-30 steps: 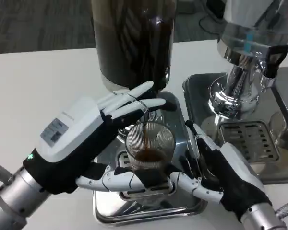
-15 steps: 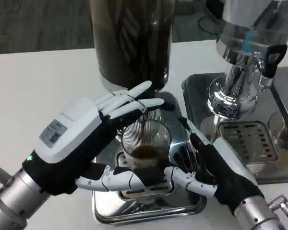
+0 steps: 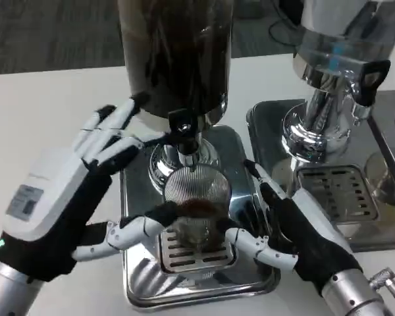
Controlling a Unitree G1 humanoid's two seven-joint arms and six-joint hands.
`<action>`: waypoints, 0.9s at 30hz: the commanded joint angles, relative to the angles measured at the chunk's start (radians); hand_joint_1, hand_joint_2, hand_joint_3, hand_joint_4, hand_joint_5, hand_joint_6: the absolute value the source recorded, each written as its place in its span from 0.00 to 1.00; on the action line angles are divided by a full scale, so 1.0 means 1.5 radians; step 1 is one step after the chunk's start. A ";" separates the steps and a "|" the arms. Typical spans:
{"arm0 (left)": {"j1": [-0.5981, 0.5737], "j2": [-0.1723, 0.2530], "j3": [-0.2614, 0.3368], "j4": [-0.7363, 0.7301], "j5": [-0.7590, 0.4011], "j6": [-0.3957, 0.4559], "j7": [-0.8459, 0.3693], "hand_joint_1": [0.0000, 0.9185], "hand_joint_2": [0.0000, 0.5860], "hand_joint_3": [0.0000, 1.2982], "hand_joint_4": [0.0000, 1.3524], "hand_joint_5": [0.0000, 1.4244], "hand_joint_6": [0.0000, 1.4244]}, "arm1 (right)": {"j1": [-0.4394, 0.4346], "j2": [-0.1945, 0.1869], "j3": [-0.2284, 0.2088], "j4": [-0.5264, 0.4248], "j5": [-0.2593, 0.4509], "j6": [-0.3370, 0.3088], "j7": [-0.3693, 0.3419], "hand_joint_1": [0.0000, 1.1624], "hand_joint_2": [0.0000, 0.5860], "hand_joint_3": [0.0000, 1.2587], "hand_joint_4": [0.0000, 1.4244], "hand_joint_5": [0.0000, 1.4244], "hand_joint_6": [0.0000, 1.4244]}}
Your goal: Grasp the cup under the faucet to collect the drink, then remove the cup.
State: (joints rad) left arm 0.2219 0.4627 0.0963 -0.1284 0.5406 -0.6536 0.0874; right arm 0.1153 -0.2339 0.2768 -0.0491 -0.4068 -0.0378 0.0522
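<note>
Cup sitting under the faucet — both hands around it.
Right hand [image 3: 296,230] is open beside the ribbed cup [image 3: 196,201] below the faucet [image 3: 183,135]; left hand [image 3: 72,191] is hovering spread, empty — thumb near the cup.

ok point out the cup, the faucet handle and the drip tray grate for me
cup [image 3: 194,197], head view, on its ribbed glass wall below the rim
faucet handle [image 3: 179,122], head view, on the black knob above the spout
drip tray grate [image 3: 184,253], head view, on the slotted plate before the cup

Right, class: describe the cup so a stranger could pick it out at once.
Find the tall dark dispenser at the table's centre. On its steel drip tray, below the black tap, stands the cup, with the right hand beside it. It is ribbed clear glass holding some dark drink.
</note>
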 commanded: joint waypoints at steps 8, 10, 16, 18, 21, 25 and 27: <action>0.094 -0.054 0.073 -0.012 0.021 0.048 0.098 0.00 0.32 0.02 0.00 0.00 0.00 | 0.028 -0.012 -0.011 -0.022 -0.005 -0.031 -0.013 0.36 0.38 0.00 0.00 0.00 0.03; 0.120 -0.065 0.076 -0.011 0.029 0.056 0.109 0.00 0.32 0.01 0.00 0.00 0.00 | 0.037 -0.013 -0.016 -0.035 -0.002 -0.027 -0.010 0.37 0.38 0.00 0.00 0.00 0.03; 0.169 -0.093 0.075 -0.003 0.044 0.080 0.133 0.00 0.31 0.00 0.00 0.00 0.00 | 0.054 -0.013 -0.021 -0.057 -0.011 -0.034 -0.018 0.39 0.37 0.00 0.00 0.00 0.05; 0.177 -0.097 0.071 0.003 0.047 0.085 0.136 0.00 0.31 0.01 0.00 0.00 0.00 | 0.053 -0.014 -0.019 -0.059 -0.010 -0.030 -0.011 0.40 0.37 0.00 0.00 0.00 0.06; 0.187 -0.102 0.066 0.016 0.052 0.098 0.138 0.00 0.29 0.01 0.00 0.00 0.00 | 0.049 -0.012 -0.015 -0.057 -0.009 -0.030 -0.007 0.40 0.37 0.00 0.00 0.00 0.06; 0.194 -0.092 0.062 0.029 0.077 0.101 0.153 0.00 0.19 0.02 0.00 0.00 0.00 | 0.036 -0.013 -0.009 -0.053 -0.008 -0.020 0.010 0.41 0.37 0.00 0.00 0.00 0.05; 0.197 -0.085 0.057 0.038 0.091 0.102 0.159 0.00 0.16 0.00 0.00 0.00 0.00 | 0.034 -0.013 -0.005 -0.042 -0.017 -0.032 0.002 0.41 0.37 0.00 0.00 0.00 0.03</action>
State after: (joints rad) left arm 0.5082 0.3172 0.1881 -0.0884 0.6487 -0.5093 0.3029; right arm 0.1741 -0.2491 0.2605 -0.1243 -0.4143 -0.0745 0.0607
